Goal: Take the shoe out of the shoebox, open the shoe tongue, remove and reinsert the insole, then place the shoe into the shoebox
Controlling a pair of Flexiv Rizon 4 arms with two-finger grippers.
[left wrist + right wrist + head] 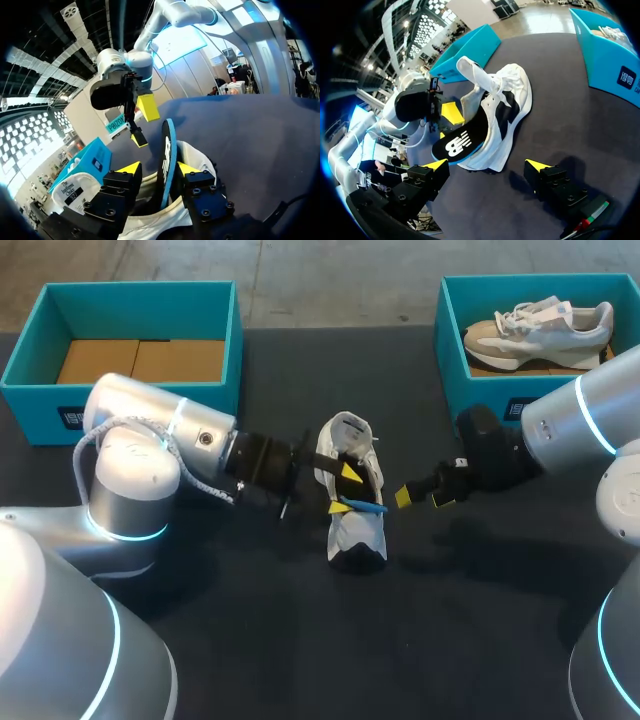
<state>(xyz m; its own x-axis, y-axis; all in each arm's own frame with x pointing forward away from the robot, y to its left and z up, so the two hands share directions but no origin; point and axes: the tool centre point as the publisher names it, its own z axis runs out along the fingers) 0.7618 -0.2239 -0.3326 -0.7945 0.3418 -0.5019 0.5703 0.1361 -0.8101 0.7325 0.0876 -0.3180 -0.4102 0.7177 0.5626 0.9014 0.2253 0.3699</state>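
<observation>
1. The main risk is the insole (167, 155) slipping. It stands on edge between the fingers of the left gripper (158, 168), partly out of the white sneaker (355, 540). A gap shows on one side of it, so this gripper is narrow but not clamped. If the arm lifts or twists now, the insole would likely tip sideways or drop back in crooked.
2. A second risk is the sneaker shifting. It lies free on the dark worktop (300, 640) with nothing pinning it. Any drag from the insole could pull it along or roll it over.
3. The right gripper (420, 498) is wide and holds nothing. It is held up off the worktop, just beside the sneaker. If it closes in carelessly it could nudge the shoe or strike the left gripper's fingers (350, 472), which are right at the shoe's opening.
4. The sneaker lies mid-worktop between the two arms. It is well apart from the teal shoebox (150, 390) behind the left arm, which holds only cardboard.
5. Seen from the right wrist, the insole's black face pokes out of the shoe's mouth ahead of the right gripper.
</observation>
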